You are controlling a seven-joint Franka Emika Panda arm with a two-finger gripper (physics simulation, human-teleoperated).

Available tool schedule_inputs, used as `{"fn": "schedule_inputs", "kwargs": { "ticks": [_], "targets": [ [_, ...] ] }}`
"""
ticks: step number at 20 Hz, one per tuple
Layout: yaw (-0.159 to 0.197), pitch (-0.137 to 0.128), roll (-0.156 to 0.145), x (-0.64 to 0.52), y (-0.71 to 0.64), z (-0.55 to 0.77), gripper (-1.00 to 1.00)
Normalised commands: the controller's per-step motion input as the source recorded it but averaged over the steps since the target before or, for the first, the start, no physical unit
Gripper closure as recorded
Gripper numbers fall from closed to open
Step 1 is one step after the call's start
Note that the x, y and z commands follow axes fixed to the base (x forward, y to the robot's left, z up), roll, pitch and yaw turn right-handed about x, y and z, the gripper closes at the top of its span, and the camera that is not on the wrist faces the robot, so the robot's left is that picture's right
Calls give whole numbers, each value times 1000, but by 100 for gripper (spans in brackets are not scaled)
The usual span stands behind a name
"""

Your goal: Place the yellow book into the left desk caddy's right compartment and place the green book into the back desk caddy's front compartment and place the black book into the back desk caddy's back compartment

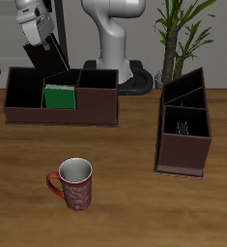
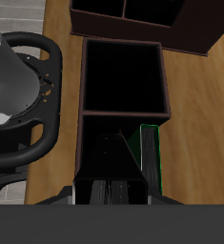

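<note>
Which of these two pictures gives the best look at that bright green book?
The exterior view: the green book stands in the back desk caddy, its whole green cover facing the camera. The wrist view shows only a thin green edge beside a dark pocket.

The wooden surface (image 1: 134,193) carries the back desk caddy (image 1: 62,108), a wide dark brown box lying long side on toward the rear. The other dark brown caddy (image 1: 185,135) rests well apart from it, seen end on. Nearer the front edge stands a red patterned mug (image 1: 73,183), upright, its handle showing.
</note>
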Motion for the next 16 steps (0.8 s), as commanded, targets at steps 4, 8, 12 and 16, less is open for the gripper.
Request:
{"fn": "schedule_inputs", "kwargs": {
  "ticks": [4, 8, 12, 16],
  "targets": [
    [-6, 28, 29, 6, 9, -89, 100],
    [-11, 20, 44, 43, 157, -79, 100],
    [5, 5, 68, 15, 252, -47, 100],
    [-8, 21, 26, 5, 89, -103, 100]
  ]
}}
